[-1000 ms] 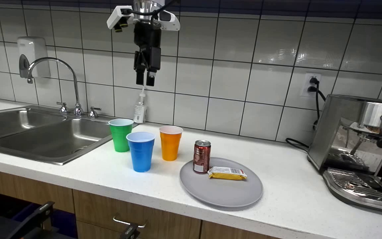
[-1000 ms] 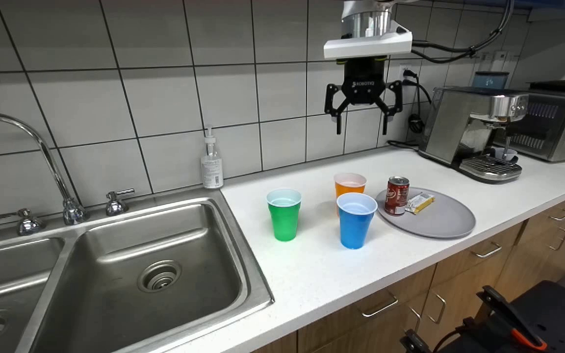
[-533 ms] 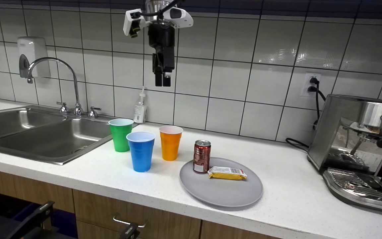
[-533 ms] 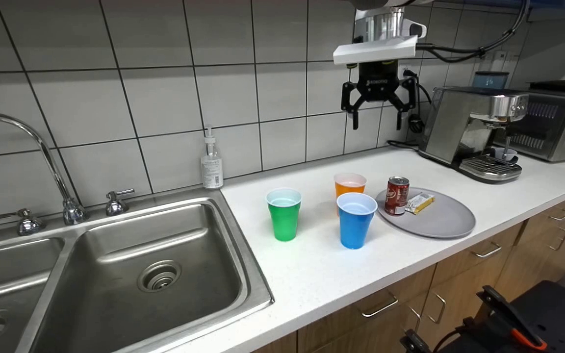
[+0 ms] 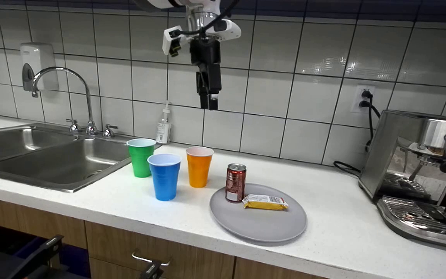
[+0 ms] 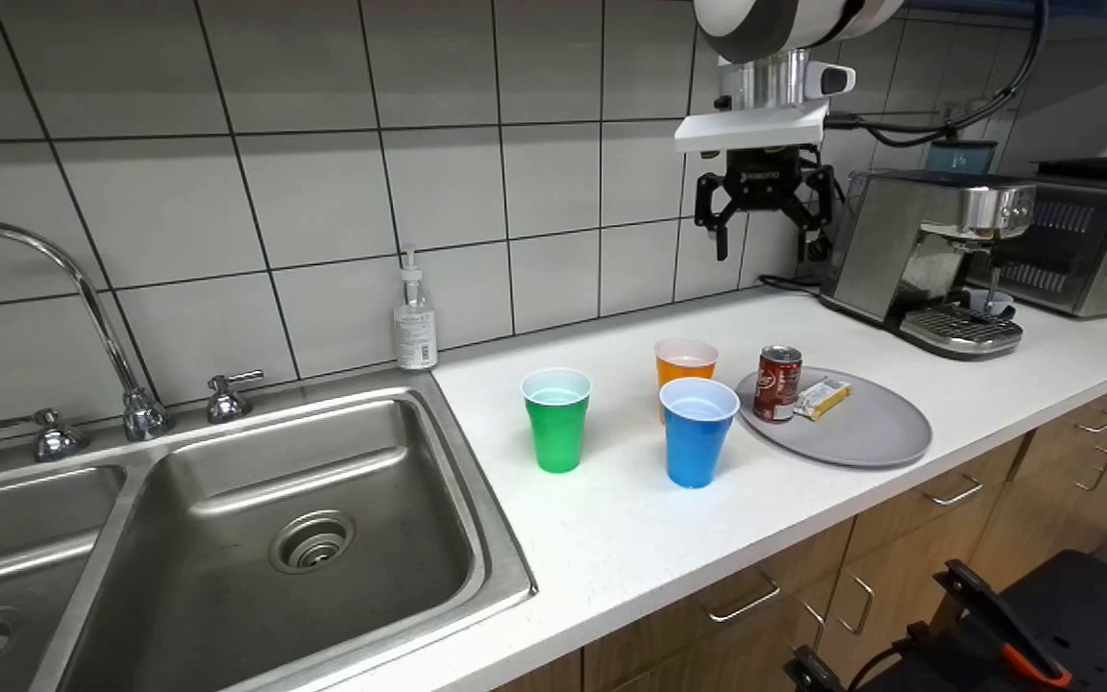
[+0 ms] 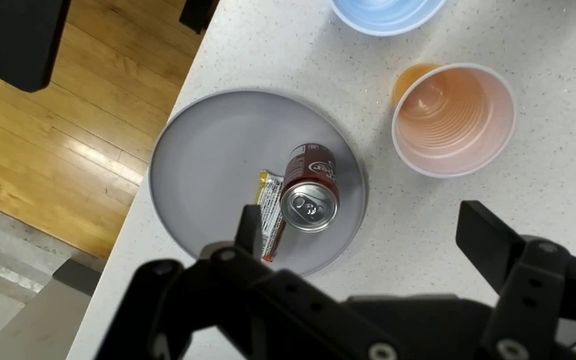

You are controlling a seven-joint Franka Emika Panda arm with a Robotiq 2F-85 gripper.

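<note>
Upper right in an exterior view, the pincer [image 6: 763, 247] gapes wide, empty, grasping apparently undone, the can [image 6: 777, 388] on the plate [image 6: 873, 423]

Hangs from overhead on the arm [image 6: 760, 21], well above the gray plate [image 7: 203, 145], up and to the left of it in both exterior views. Points wrist [image 6: 770, 82] and gripper [image 6: 765, 252] nearly straight down. Holds the fingers [image 7: 488, 245] spread wide, in the wrist view one before the plate, one right of it.
</note>
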